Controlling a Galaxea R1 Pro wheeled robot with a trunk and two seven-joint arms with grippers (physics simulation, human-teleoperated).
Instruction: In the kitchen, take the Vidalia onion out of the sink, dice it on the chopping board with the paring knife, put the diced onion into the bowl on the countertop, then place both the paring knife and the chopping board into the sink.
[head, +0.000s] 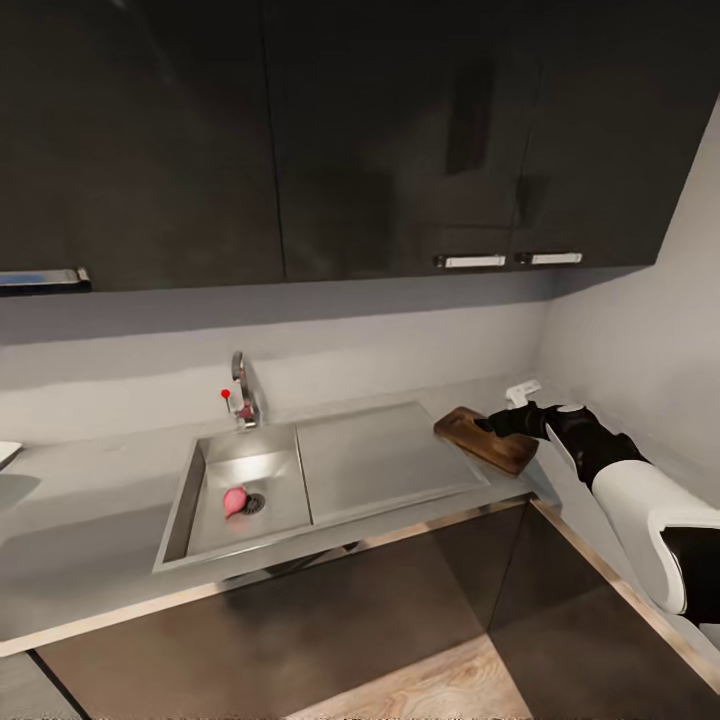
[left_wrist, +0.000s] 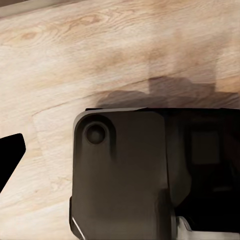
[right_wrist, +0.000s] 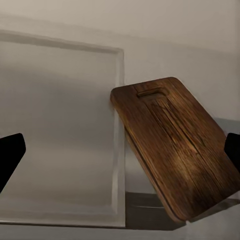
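Dim, soft renders (slightly blurred); a shadow under the chopping board (right_wrist: 172, 150).

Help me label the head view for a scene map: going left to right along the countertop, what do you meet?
Vidalia onion in the sink basin → tap → drainboard → chopping board → right gripper at the board's far end.

Pinkish-red Vidalia onion (head: 234, 500) inside brushed steel-grey sink (head: 330, 470); red dot on chrome tap (head: 243, 392) behind sink; dark brown, streaky-grained chopping board (head: 487, 440) right of sink; glossy grey countertop (head: 80, 530); black upper cabinets (head: 300, 140) above sink; pale wood-grain floor (left_wrist: 100, 50)
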